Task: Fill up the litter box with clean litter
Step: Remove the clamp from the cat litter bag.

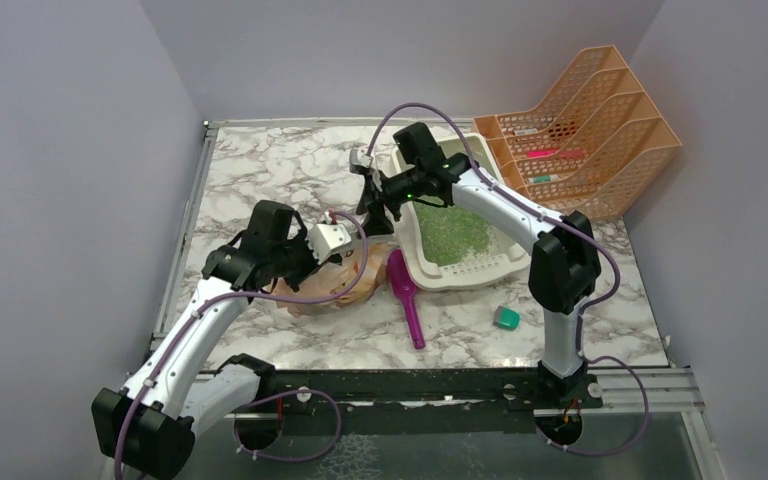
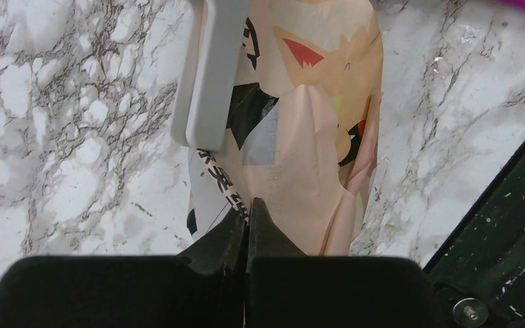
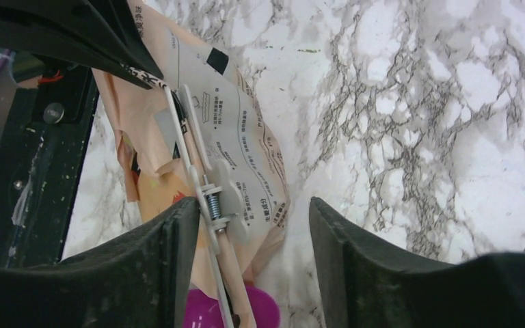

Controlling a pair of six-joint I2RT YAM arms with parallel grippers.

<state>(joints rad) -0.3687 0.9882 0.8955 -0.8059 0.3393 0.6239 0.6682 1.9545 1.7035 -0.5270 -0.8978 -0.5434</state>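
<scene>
Two end effectors are gathered at a tan paper bag [image 1: 345, 292] that lies on the marble worktop [image 1: 270, 170], just left of the litter box [image 1: 460, 280]. The left end effector [image 2: 248, 215] is closed tight, with a printed edge of the bag pinched between its fingers. The right end effector [image 3: 253, 205] is held wide apart; the bag's end and a white clip [image 3: 212, 184] are seen between the jaws, nearer one of them. A green layer of clean litter [image 1: 452, 235] is seen inside the box. A magenta scoop [image 1: 406, 300] is laid between bag and box. An orange file rack [image 1: 585, 130] is stood at the far right corner.
</scene>
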